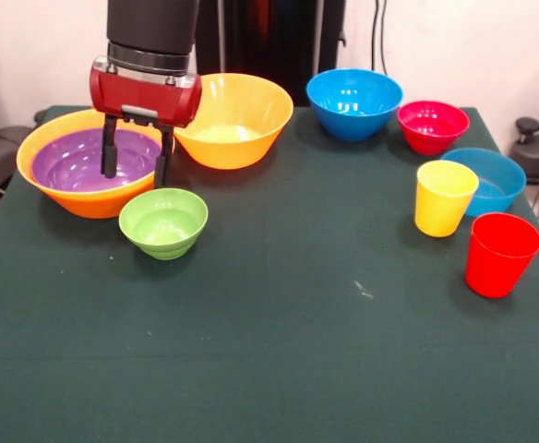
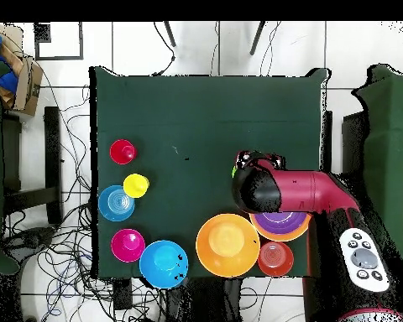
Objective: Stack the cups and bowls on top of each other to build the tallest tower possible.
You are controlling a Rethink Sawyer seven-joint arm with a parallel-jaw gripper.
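My gripper (image 1: 136, 177) is open and empty, with its fingers hanging over the small green bowl. The wide purple bowl (image 1: 80, 161) sits inside a large yellow-orange bowl (image 1: 62, 198); together they make the tower (image 2: 280, 225). The small green bowl (image 1: 163, 221) stands just in front of it. The second large yellow-orange bowl (image 1: 233, 120) is right of the gripper. Two blue bowls (image 1: 354, 103) (image 1: 491, 175), a pink-red bowl (image 1: 433, 126), the yellow cup (image 1: 445, 198) and the red cup (image 1: 500, 254) stand at the right. A small orange bowl (image 2: 275, 258) shows only in the overhead view.
In the overhead view my arm (image 2: 297, 191) covers the green bowl and part of the tower. A white panel with buttons is part of my arm. Cables run over the floor around the table (image 1: 279, 351).
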